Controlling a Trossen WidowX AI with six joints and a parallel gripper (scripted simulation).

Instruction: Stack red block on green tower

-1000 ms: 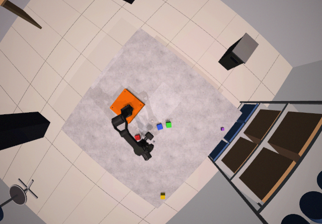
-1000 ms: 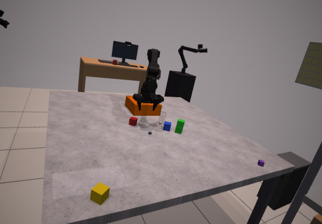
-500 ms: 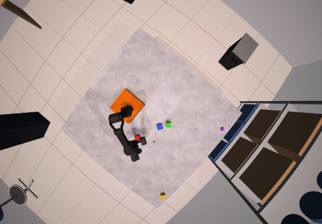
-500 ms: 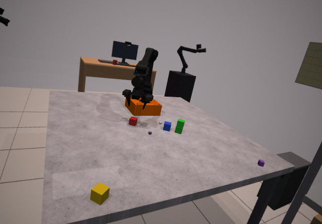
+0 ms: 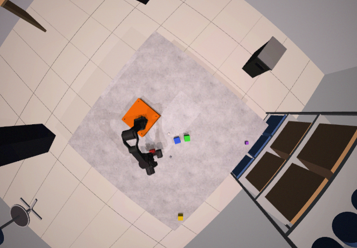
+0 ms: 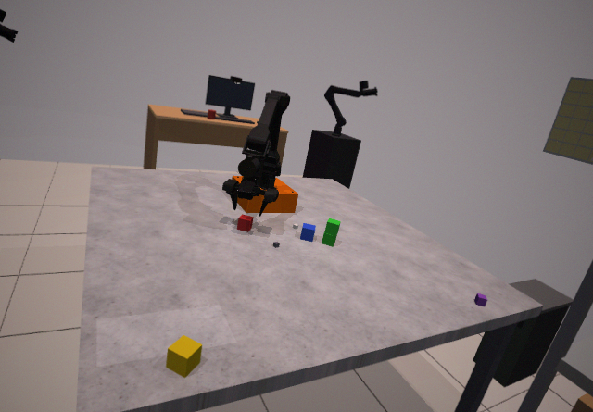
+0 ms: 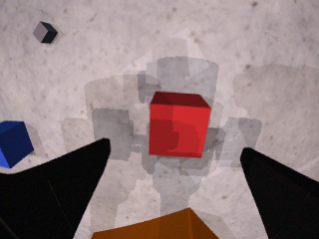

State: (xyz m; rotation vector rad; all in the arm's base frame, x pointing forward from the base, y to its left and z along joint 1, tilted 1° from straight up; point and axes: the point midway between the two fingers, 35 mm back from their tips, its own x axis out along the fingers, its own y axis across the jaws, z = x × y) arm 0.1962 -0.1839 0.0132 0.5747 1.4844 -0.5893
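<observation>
Hovering end effector [image 6: 248, 205], matte red block [image 6: 245, 222]

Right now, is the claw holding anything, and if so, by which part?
Nothing is held. The claw stands open above the red block, which sits on the table with both fingers clear of it.

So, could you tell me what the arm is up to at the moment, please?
The black single arm's gripper hangs open just above the small red cube, which sits on the grey mottled table between the spread fingers, not yet grasped. The green two-block tower it is meant for stands upright to the side, beside a blue cube. Nothing is stacked yet.
</observation>
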